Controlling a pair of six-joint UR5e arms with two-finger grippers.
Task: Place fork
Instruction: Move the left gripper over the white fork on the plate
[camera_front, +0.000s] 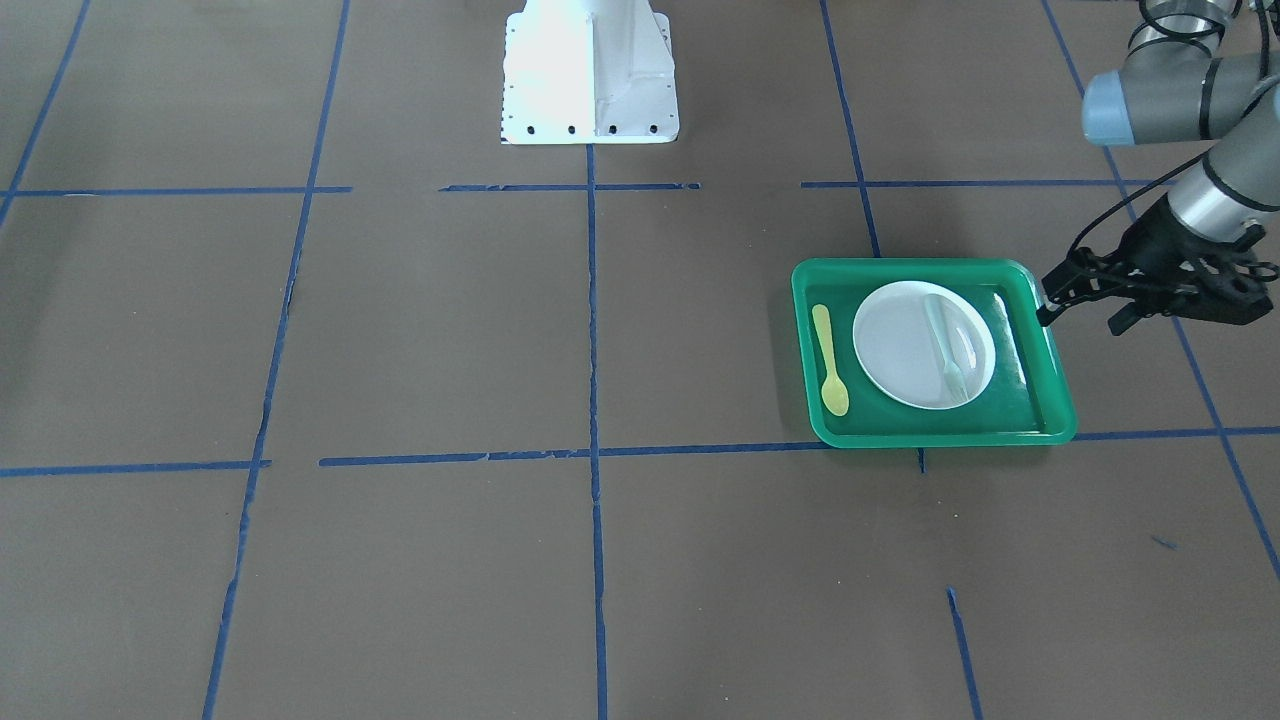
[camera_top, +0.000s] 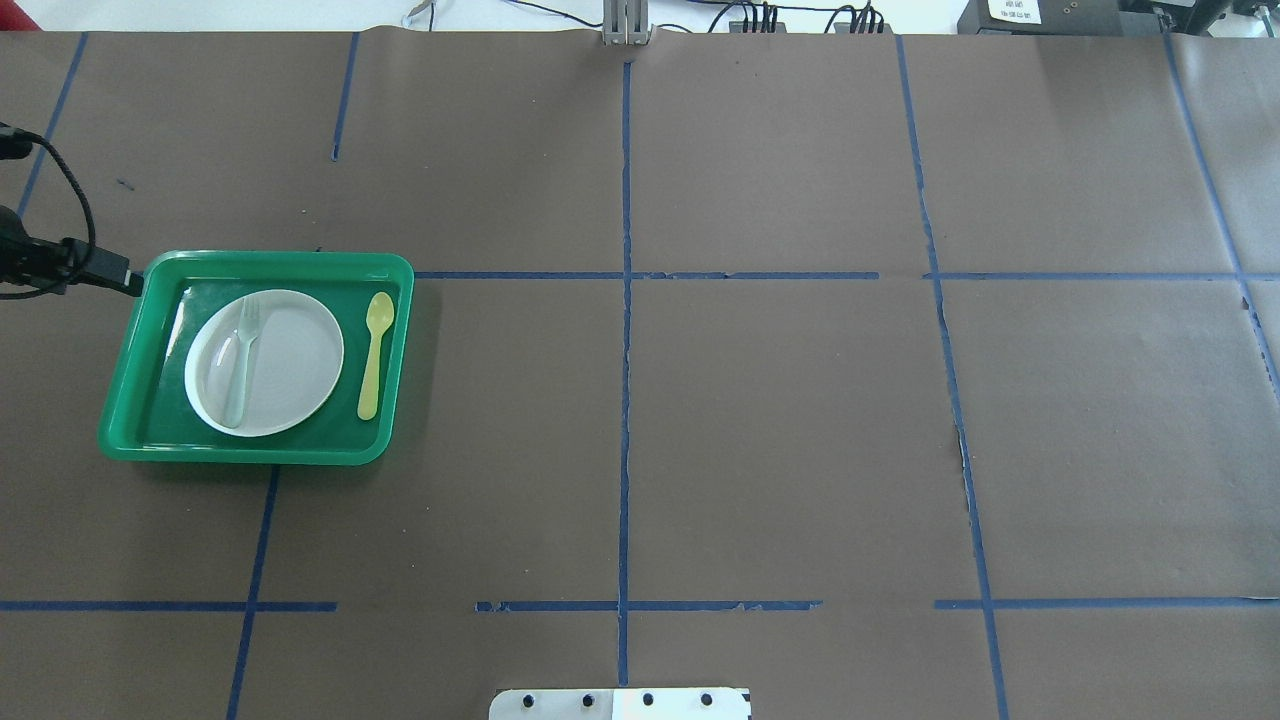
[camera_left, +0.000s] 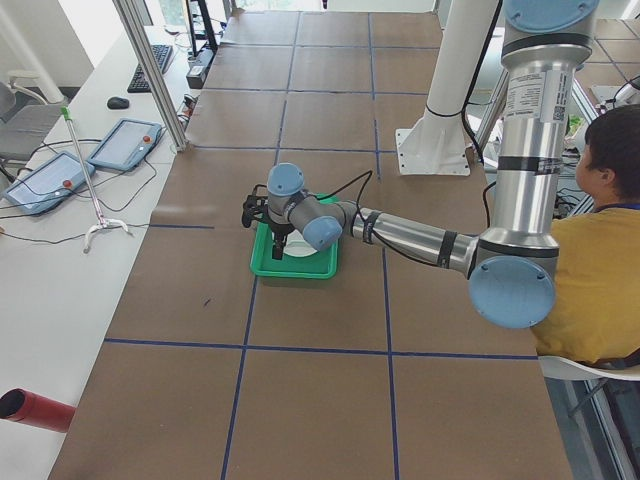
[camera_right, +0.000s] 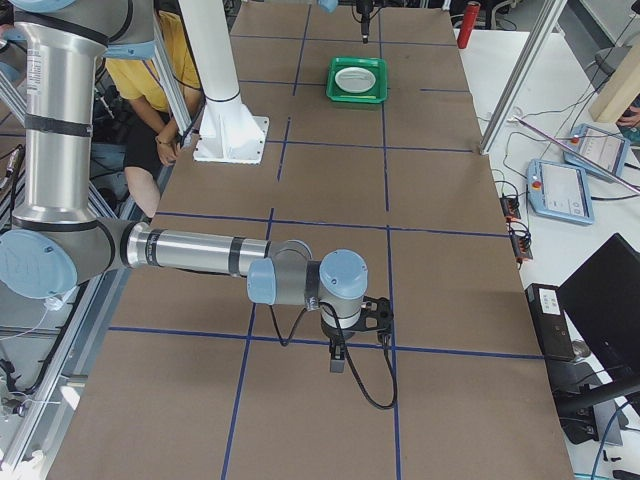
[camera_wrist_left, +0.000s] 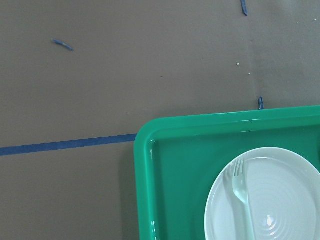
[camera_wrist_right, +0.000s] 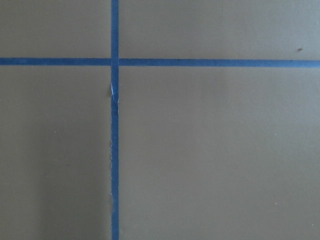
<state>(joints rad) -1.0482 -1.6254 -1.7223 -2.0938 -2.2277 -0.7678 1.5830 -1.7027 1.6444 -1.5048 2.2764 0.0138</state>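
Fork (camera_front: 947, 345) lies on the plate (camera_front: 895, 345); left hand (camera_front: 1080, 322), seemingly spread and empty beside the tray (camera_front: 940, 438) at frame right, could jolt it off.

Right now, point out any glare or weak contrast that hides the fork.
Front-facing view: the robot base is blown out white, a glare streak lies on the floor of the green tray, and the pale fork is faint against the white plate. Overhead view: same faint fork, and another streak on the tray floor. Left wrist view: sharp, tines clear, one small highlight on the plate.
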